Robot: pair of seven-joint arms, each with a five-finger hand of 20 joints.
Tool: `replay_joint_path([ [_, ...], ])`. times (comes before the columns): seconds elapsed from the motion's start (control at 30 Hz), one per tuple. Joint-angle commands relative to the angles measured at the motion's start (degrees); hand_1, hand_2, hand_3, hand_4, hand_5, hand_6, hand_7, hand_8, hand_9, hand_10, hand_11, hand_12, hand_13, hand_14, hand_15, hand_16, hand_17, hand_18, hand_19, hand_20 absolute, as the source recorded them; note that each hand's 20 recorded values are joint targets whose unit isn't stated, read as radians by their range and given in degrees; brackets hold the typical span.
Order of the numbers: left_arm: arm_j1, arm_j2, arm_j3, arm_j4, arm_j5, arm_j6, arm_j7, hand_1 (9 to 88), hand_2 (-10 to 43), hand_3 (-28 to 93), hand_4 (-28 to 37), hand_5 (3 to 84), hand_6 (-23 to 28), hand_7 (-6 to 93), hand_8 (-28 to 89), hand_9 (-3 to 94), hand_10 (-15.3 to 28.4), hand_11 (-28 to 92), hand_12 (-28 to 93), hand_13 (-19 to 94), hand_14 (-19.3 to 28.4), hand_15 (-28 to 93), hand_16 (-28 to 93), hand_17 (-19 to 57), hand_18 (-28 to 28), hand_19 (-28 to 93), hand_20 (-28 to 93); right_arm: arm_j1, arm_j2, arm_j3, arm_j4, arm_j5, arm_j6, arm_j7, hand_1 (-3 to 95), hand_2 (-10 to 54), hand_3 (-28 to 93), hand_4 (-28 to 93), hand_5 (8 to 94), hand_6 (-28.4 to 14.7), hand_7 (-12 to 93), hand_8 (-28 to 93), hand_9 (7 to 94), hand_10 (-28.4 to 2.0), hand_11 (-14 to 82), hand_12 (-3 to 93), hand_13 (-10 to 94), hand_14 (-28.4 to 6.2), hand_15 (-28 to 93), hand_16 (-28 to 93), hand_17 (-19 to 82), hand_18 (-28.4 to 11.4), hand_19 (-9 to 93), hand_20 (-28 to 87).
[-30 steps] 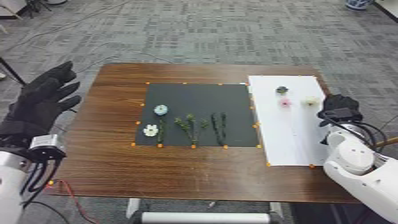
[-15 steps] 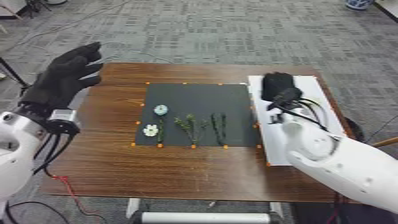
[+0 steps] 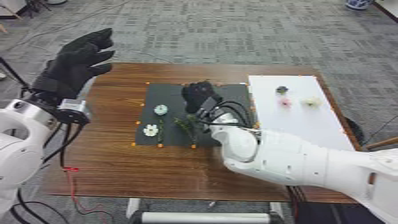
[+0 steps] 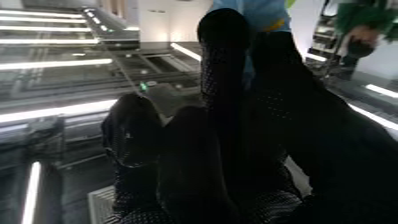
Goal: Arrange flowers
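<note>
The big brown wooden table (image 3: 124,167) has a flat black mat (image 3: 164,93) in the middle, with little orange marks (image 3: 195,146) round its edge. With twelve o'clock on the far side, the mat's pale blue round flower (image 3: 161,109) is near nine. A white flower with soft-looking petals (image 3: 151,130) lies nearer eight, and thin, leafy green sprigs (image 3: 186,126) are close to six.

A smooth white sheet (image 3: 313,120) is at two o'clock on the table. It has a small dark flower (image 3: 282,90) near twelve, a pink flower (image 3: 285,102) near eleven and a fluffy cream flower (image 3: 311,102) near one (it looks like a tiny pompom).

The right hand (image 3: 199,95), in black cloth, is over the mat's twelve o'clock part. In the right wrist view the glove (image 4: 226,110) has dotty, bumpy patches. I can't tell if it holds anything. The left hand (image 3: 78,62) is open wide at ten o'clock, in black cloth too.
</note>
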Motion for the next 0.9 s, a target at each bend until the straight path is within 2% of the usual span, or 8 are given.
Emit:
replay_joint_path([
  [0.03, -0.9, -0.55, 0.36, -0.26, 0.49, -0.74, 0.07, 24.9, -5.4, 69, -27.6, 21.8, 1.3, 15.4, -7, 15.9, 9.3, 14, 21, 6, 12.6, 34, -3, -13.5, 19.6, 38, 9, 1.9, -2.3, -3.1, 2.8, 0.3, 0.0, 0.5, 49.7, -9.5, 87, -28, 78.5, 2.7, 37, -4, 87.5, -4.3, 16.1, 46.1, 83, -3.1, 91, 32, 49, -19.9, 93, 59],
  [0.37, -2.0, -0.69, 1.18, 0.12, 0.52, -1.15, 0.53, 24.9, -5.4, 69, -27.5, 21.8, 1.3, 15.4, -7, 15.9, 9.3, 14, 20, 6, 12.7, 34, -3, -13.4, 19.5, 38, 9, 5.1, -6.0, -7.8, 6.9, 1.8, 0.9, 1.4, 49.7, -9.5, 86, -28, 78.4, 3.1, 37, -4, 87.8, -4.3, 15.2, 45.8, 82, -3.1, 91, 32, 49, -20.0, 93, 59],
  [0.43, -1.9, -0.71, 0.97, 0.08, 0.47, -0.91, 0.72, 24.8, -5.4, 70, -27.5, 21.8, 1.3, 15.4, -7, 15.9, 9.2, 14, 20, 6, 12.6, 34, -3, -13.4, 19.5, 38, 9, 3.0, -6.4, -3.2, 9.3, 0.7, -1.1, -3.1, 49.7, -9.5, 86, -28, 77.7, 3.3, 37, -4, 87.4, -4.0, 14.9, 45.7, 82, -3.1, 91, 32, 49, -20.0, 93, 59],
  [0.57, -1.9, -0.57, 0.67, 0.06, 0.57, -0.93, 0.86, 24.8, -5.4, 70, -27.5, 21.8, 1.3, 15.4, -7, 15.9, 9.2, 14, 20, 6, 12.6, 34, -3, -13.4, 19.5, 38, 9, 2.0, -5.9, -1.2, 8.7, 0.5, -0.9, -4.6, 48.9, -9.5, 85, -28, 75.8, 3.5, 39, -3, 86.7, -3.7, 14.6, 45.8, 82, -3.0, 91, 32, 48, -19.9, 93, 60],
  [0.63, -1.6, -0.55, 0.48, -0.03, 0.54, -0.9, 0.9, 24.9, -5.4, 69, -27.5, 21.8, 1.3, 15.4, -7, 15.9, 9.2, 14, 20, 6, 12.6, 34, -2, -13.5, 19.5, 38, 9, 2.4, -6.0, -1.9, 8.7, 0.4, 0.9, -4.6, 49.2, -9.5, 84, -28, 75.8, 3.4, 39, -3, 86.7, -3.7, 14.6, 45.5, 82, -2.9, 91, 32, 48, -19.9, 93, 59],
  [0.77, -2.2, -0.63, 1.03, 0.27, 0.49, -1.22, 0.71, 24.9, -5.4, 70, -27.6, 21.8, 1.4, 15.3, -7, 15.9, 9.3, 14, 20, 6, 12.7, 34, -3, -13.5, 19.5, 38, 9, 2.6, -5.7, -2.5, 7.0, 0.3, 0.9, -3.5, 49.7, -9.5, 84, -28, 76.6, 3.6, 39, -4, 87.3, -4.1, 14.6, 45.2, 82, -2.9, 91, 32, 48, -19.9, 93, 59],
  [0.9, -2.1, -0.51, 0.9, 0.18, 0.51, -1.09, 0.91, 24.9, -5.3, 69, -27.6, 21.8, 1.3, 15.4, -7, 15.9, 9.2, 14, 20, 6, 12.6, 34, -3, -13.5, 19.5, 38, 9, 3.2, -5.2, -4.7, 4.3, 0.3, 1.6, -1.9, 49.6, -9.5, 85, -28, 77.3, 3.6, 38, -4, 87.9, -4.3, 14.4, 45.2, 82, -3.0, 91, 32, 49, -20.0, 93, 59],
])
